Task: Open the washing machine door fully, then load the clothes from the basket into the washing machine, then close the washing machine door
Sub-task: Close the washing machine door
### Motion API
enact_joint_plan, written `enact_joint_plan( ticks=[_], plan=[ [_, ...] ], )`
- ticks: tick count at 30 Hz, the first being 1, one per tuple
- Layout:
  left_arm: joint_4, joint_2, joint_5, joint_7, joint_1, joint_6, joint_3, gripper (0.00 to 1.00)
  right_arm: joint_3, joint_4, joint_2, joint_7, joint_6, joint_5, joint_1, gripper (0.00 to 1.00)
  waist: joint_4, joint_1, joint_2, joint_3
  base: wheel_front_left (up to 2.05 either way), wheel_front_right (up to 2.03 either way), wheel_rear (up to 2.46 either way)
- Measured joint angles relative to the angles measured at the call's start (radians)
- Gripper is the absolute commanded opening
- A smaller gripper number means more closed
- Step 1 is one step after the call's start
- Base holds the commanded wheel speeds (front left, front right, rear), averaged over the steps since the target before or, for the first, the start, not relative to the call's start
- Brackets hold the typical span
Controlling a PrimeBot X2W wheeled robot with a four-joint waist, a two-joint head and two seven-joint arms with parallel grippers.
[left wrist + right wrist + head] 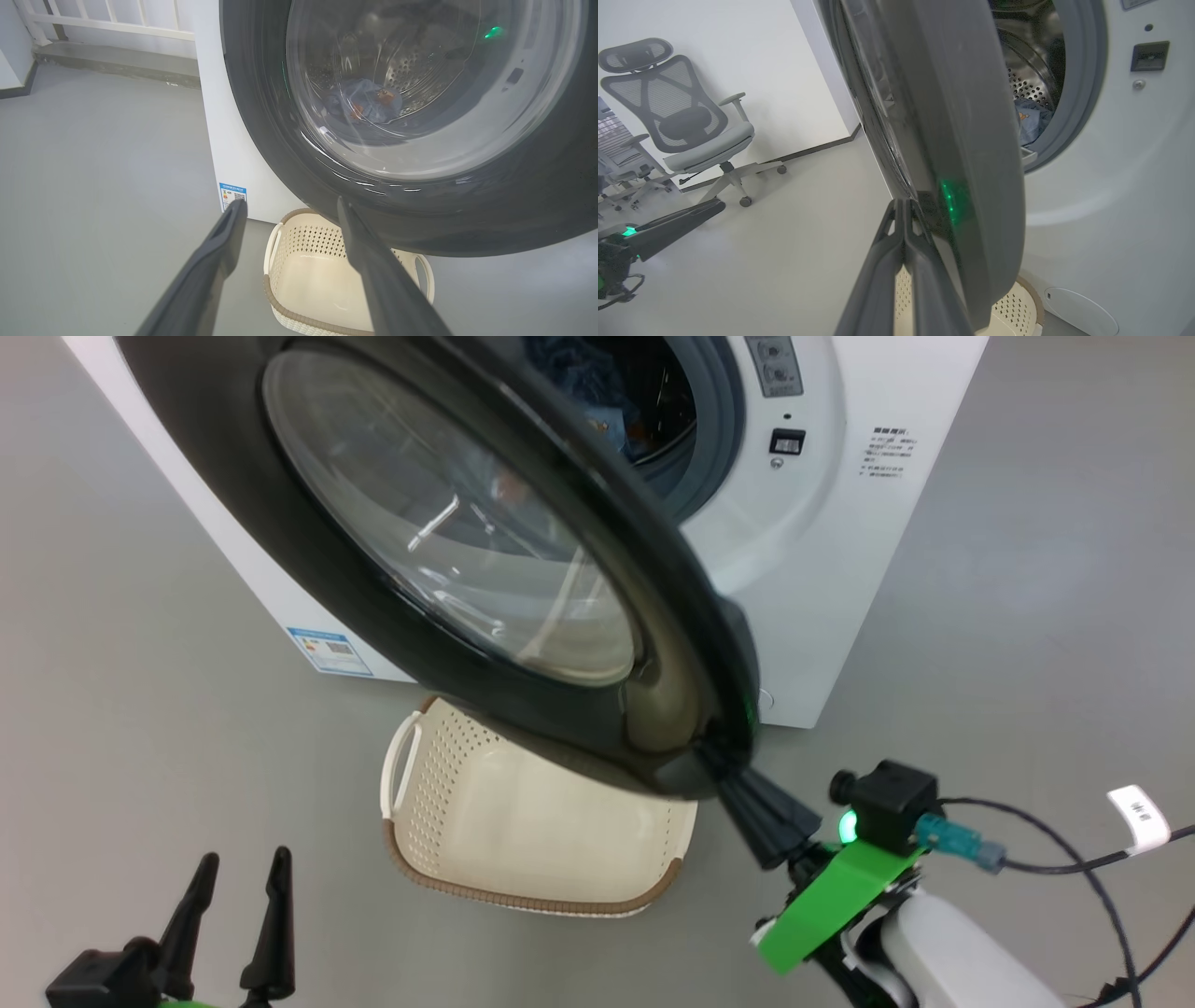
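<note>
Washing machine door (448, 551) hangs part-way shut, by my reading. Closing it looks like the step in hand, since the basket is bare and the clothes are in the drum.

Nearest me, well off to the door's left, the left gripper (229, 896) idles with its jaws spread wide and nothing between them. I expect no trouble from that side.

At the door's lowest edge the right gripper (724, 775) has its jaws pressed flat together, gripping nothing, with the tips touching the glossy black rim. That contact is my main worry. Two closed tips on a curved, slick rim could skid off as I push. The door would then stop short, or the tips would jab the front of the washing machine (822, 569) beyond the door.

Directly beneath the door sits the basket (523, 896), empty. Its rim looks close under the door's bottom edge, so a drooping wrist could knock or drag it.

Behind the door, the clothes (1029, 121) lie low in the drum, just inside the grey gasket (1083, 93). I cannot tell whether a fold reaches the lip. If one does, the door could pinch it and fail to latch.

The cable (1055, 867) trailing off the right wrist, out to the door's right, might also snag as the arm swings.
</note>
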Motion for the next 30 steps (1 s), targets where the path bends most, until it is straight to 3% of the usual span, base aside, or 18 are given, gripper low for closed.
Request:
enact_joint_plan(
  ticks=[30],
  plan=[
    [-0.031, -0.026, -0.010, 0.000, -0.163, 0.000, -0.052, 1.00, -0.270, 0.068, 0.007, -0.001, 0.000, -0.063, -0.240, 0.00, 0.019, 0.0000, 0.0000, 0.177, 0.00, 0.00, 0.00]
  ],
)
